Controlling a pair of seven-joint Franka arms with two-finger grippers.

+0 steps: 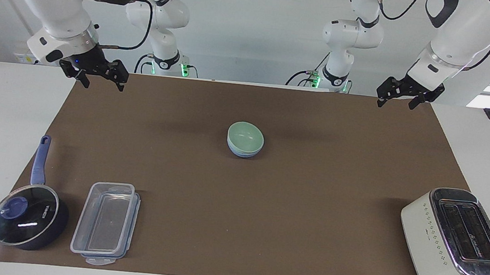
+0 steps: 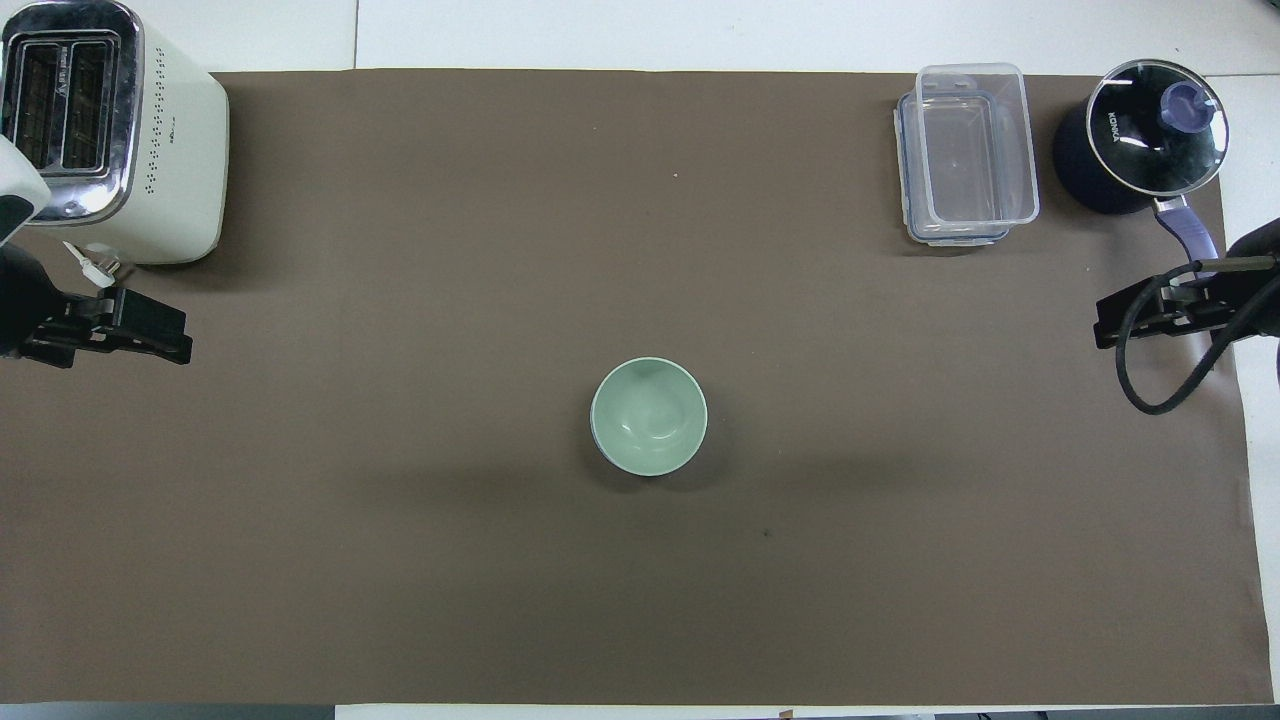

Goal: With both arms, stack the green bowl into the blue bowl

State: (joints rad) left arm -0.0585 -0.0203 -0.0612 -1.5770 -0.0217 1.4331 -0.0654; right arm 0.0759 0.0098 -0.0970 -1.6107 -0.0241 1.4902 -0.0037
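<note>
The job looks finished: the green bowl (image 1: 245,137) sits nested in the blue bowl (image 1: 245,152) at mid-mat. In the facing view, the right gripper (image 1: 99,79) hangs at ten o'clock from them, the left gripper (image 1: 395,102) at two; both seem spread open, holding nothing.
</note>
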